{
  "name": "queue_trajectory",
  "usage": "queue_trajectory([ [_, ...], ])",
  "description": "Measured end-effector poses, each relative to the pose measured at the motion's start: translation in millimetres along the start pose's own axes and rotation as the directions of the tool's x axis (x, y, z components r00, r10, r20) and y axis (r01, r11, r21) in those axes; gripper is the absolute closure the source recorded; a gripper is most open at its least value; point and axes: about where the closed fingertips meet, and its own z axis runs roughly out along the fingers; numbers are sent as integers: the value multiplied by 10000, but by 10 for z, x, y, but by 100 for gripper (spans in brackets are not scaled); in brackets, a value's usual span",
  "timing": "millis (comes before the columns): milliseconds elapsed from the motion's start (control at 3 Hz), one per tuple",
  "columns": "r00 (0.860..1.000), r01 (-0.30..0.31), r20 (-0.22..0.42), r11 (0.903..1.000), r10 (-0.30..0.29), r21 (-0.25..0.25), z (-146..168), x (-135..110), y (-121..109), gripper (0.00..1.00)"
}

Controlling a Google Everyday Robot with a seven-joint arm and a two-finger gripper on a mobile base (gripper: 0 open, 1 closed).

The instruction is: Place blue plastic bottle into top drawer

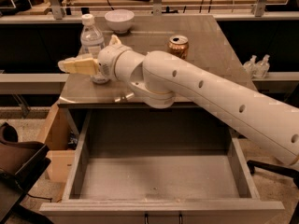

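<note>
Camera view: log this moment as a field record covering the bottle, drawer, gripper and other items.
blue plastic bottle: upright on the countertop, near its left edge as seen
top drawer: pulled open below the countertop, bottle not in it
gripper: level with the bottle's lower half, overlapping it in view; contact unclear
soda can: upright near the countertop's middle
bowl: white, at the countertop's rear edge

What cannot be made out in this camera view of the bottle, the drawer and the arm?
Blue plastic bottle: lower part hidden behind the gripper, which sits at the table's left front; contact cannot be told.
Top drawer: handle mostly cut off by the bottom edge.
Arm: its base runs off the right edge.
Two small bottles, right: too small to identify.
</note>
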Motion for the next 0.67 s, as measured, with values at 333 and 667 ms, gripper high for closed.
queue_trajectory([
  [333, 9998, -202, 29, 9998, 202, -70, 97, 106, -45, 0],
  [667, 9994, -324, 112, 9994, 325, -101, 186, 185, -78, 16],
])
